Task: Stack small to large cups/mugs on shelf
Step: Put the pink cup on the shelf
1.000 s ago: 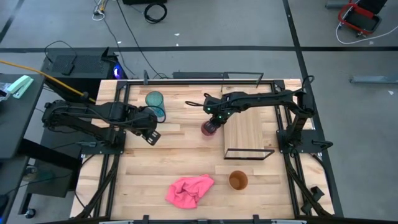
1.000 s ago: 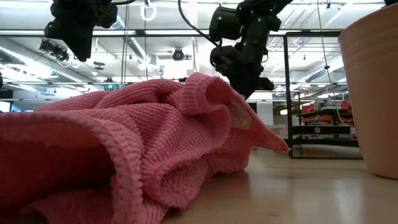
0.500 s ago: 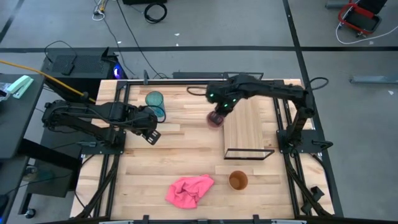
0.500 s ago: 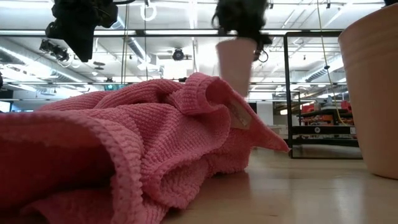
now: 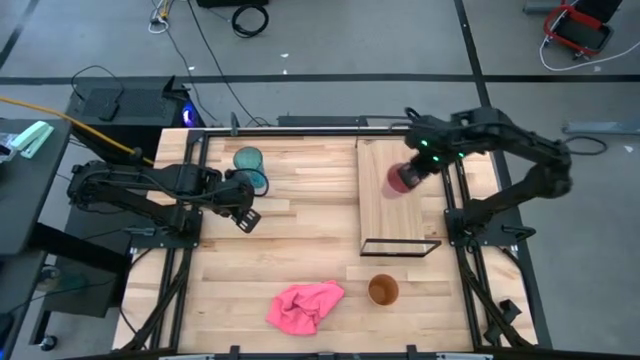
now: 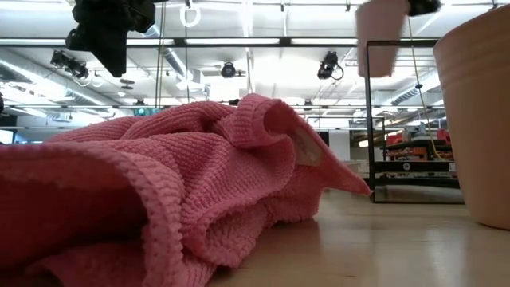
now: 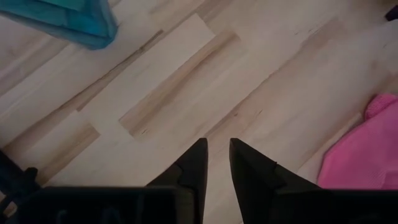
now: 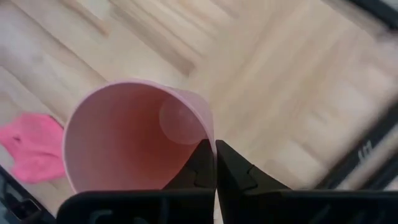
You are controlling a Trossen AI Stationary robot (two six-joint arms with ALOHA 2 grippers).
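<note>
- The right gripper (image 5: 412, 172) sits in the upper right of the high view, its fingers (image 8: 231, 171) pinched tight on the rim of the pink cup (image 5: 400, 181), one inside the wall and one outside.
- The pink cup is lifted clear and hangs over the far part of the shelf (image 5: 385, 215), a pale board with a thin black wire frame on the right half of the bench (image 5: 290, 250).
- In the low view the pink cup (image 6: 381, 36) shows at the top right, well above the surface.
- The left gripper (image 5: 245, 217) hovers over bare planks at centre left of the high view; its fingers (image 7: 193, 171) stand a narrow gap apart and hold nothing.
- The teal cup (image 5: 249, 165) stands just above and beside the left gripper in the high view.
- The orange cup (image 5: 383, 290) stands at lower centre right, below the shelf's near end.
- The pink cloth (image 5: 305, 305) lies crumpled to the left of the orange cup.
</note>
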